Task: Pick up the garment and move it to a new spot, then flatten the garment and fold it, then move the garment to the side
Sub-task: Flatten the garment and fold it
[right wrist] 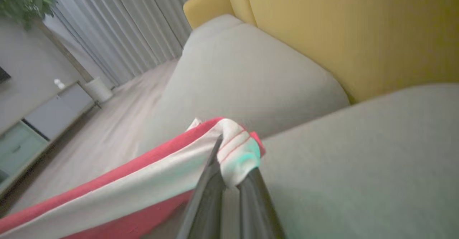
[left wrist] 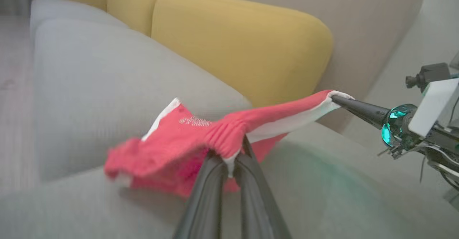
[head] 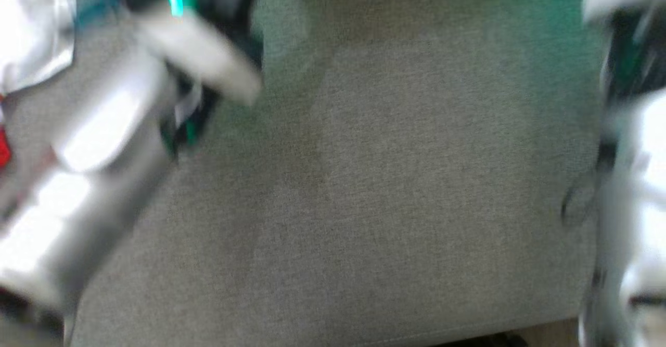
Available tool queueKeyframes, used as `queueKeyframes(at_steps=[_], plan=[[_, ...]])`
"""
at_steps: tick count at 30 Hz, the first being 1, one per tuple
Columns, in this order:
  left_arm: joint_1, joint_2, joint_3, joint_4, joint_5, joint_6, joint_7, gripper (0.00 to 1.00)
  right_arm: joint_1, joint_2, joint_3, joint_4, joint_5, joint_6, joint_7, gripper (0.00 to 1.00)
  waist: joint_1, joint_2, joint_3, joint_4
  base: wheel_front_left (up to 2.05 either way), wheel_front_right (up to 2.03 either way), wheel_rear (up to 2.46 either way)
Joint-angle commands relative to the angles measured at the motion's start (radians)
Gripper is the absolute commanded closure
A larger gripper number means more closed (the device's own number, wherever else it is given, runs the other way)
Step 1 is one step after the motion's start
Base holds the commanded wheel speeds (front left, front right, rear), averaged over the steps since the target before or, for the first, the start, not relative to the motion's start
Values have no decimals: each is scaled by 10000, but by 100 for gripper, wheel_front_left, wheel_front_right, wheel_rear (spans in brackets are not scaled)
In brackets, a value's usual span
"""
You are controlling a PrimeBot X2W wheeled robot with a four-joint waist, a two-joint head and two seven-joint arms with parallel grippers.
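Both of my pincers are pressed together on cloth. My left pincer (left wrist: 235, 156), rising from the bottom middle of its own wrist view, pinches the red garment (left wrist: 179, 138) at a gathered, elastic-looking band with a white edge. I take it for a pair of shorts, though I cannot be sure. My right pincer (left wrist: 337, 98) comes in from the right of that view and nips the far white-trimmed end. In its own wrist view the same white corner, with thin red lines on it, is folded over the fingertips.

The relation that matters is the line between the two grips. In the left wrist view the garment's long axis runs from bottom centre up and to the right, and a red-and-white strip is pulled fairly straight along it. The rest of the cloth bunches to the lower left of my left pincer and sags towards the grey seat cushion (left wrist: 107, 88). I cannot tell whether it touches or hangs just above. The yellow back cushion (left wrist: 244, 45) stands behind, in the upper middle of the frame.

The head view is badly blurred. It shows my left forearm (head: 104, 128) on the left and bare grey upholstery across the centre.

I judge this to be the carrying step. Each arm has an end, so neither needs to reach. Laying the garment flat will likely call for drawing the pincers apart along that axis so the slack lower-left bunch spreads out.
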Motion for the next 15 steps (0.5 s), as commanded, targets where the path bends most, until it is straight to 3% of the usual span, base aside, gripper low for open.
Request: queueKeyframes(at_steps=[1,7,15], plan=[[164,642,231,-433,-231,21,-231,100,455,95,299,-747,-68,71,-11,100,6,0,-347,-13,0,0,0],[3501,1579,-623,-2048,-842,66,-778,100,4984,96,460,-3668,200,71,598,100,6,0,-1676,76,0,0,0],[7581,2141,-507,-5034,-1270,1467,-904,100,10654,96,-832,-7826,1284,71,1738,100,6,0,-2875,496,0,0,0]])
